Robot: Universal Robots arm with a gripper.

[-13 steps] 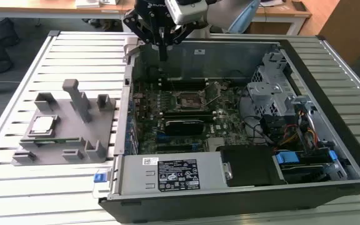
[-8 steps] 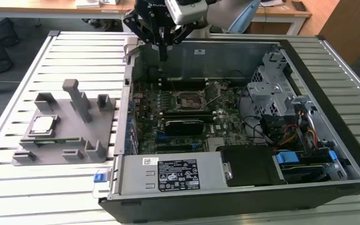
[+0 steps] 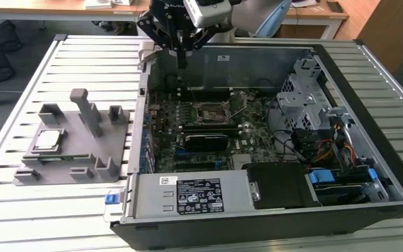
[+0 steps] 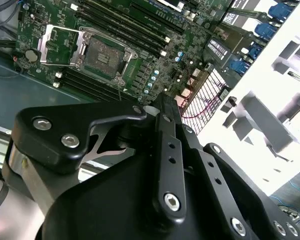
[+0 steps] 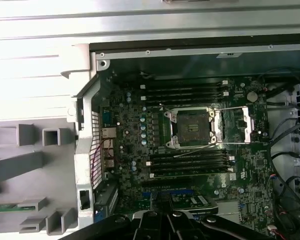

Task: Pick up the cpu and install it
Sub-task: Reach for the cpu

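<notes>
Found the cpu (image 3: pixel 48 139) at the exterior view's left, lying flat with its silver top up on the grey plastic fixture (image 3: pixel 56 176), among the upright posts and well apart from the gripper. Saw the fixture standing on the slatted white table (image 3: pixel 19 89), just beside the open computer case (image 3: pixel 187 197).

Further right, noted the gripper (image 3: pixel 182 62) hanging over the case's far left corner, above the motherboard (image 3: pixel 254 134), jaws pressed together into one narrow tip and pinching nothing. Touched no part of the board, as far as the exterior view told.

Near the middle of the board, picked out the processor socket (image 3: pixel 210 111), with dark memory slots on either side of it. In both wrist views, made out the same socket (image 5: pixel 191 125) (image 4: pixel 101 56) with its metal retention frame (image 5: pixel 237 122) swung open to one side.

At the exterior view's right, saw a grey metal drive cage (image 3: pixel 303 100) inside the case, and below it a black block (image 3: pixel 278 184), bundled cables and blue clips (image 3: pixel 324 176) near the front wall.
</notes>
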